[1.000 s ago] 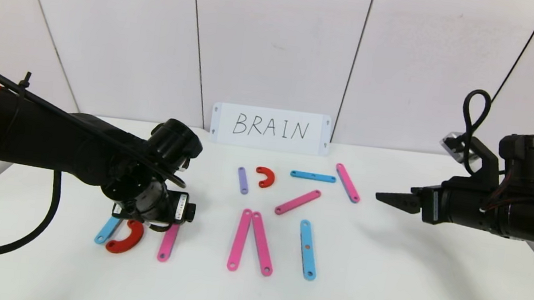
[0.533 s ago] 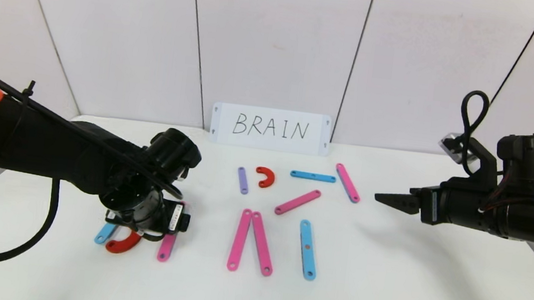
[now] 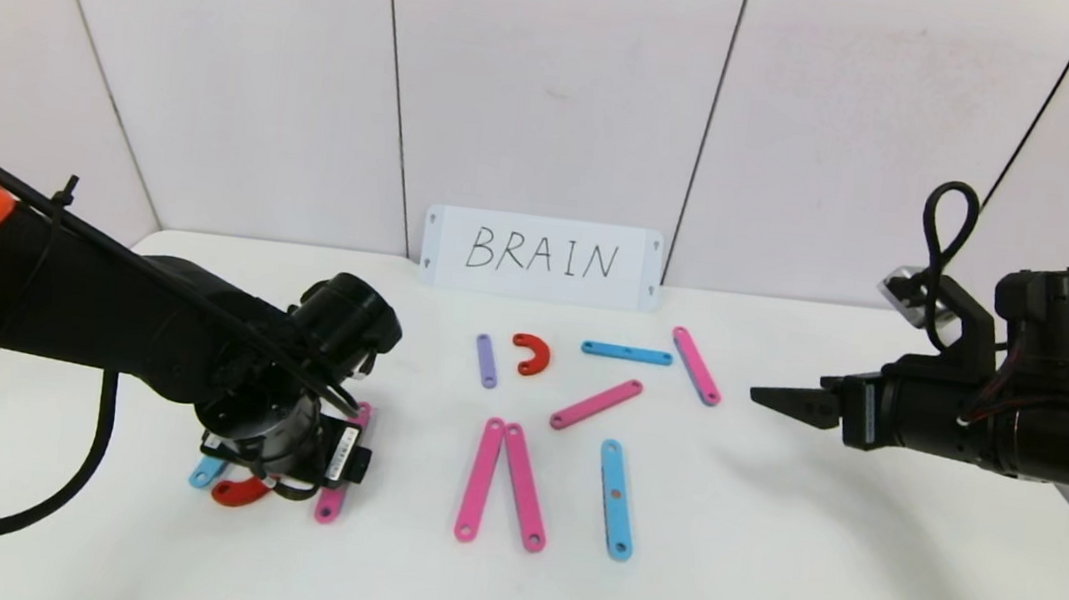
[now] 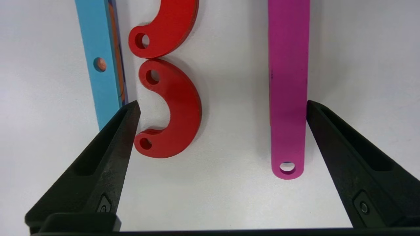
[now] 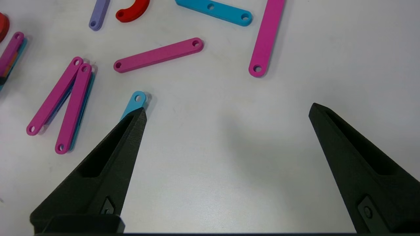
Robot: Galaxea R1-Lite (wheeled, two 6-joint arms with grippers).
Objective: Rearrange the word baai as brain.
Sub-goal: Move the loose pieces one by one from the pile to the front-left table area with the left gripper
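The letters lie flat on the white table (image 3: 770, 528). At the left, a blue strip (image 4: 98, 65), two red curves (image 4: 178, 108) stacked against it and a pink strip (image 4: 288, 82) lie side by side. My left gripper (image 4: 222, 104) hangs open just above them, its fingertips outside the lower red curve and the pink strip, holding nothing. From the head view the wrist hides most of this group; only the ends of the blue strip, red curve (image 3: 236, 491) and pink strip (image 3: 330, 503) show. My right gripper (image 3: 765, 397) hovers open at the right, clear of all pieces.
Two pink strips (image 3: 481, 480) form a narrow V at the middle, with a blue strip (image 3: 616, 500) beside them. Behind lie a slanted pink strip (image 3: 596, 404), purple strip (image 3: 486, 361), red curve (image 3: 532, 352), blue strip (image 3: 627, 353) and pink strip (image 3: 696, 366). The BRAIN card (image 3: 542, 258) leans on the wall.
My left arm has come down and toward the near edge over the leftmost pieces, now covering more of the blue strip and red curve. The right arm has barely moved.
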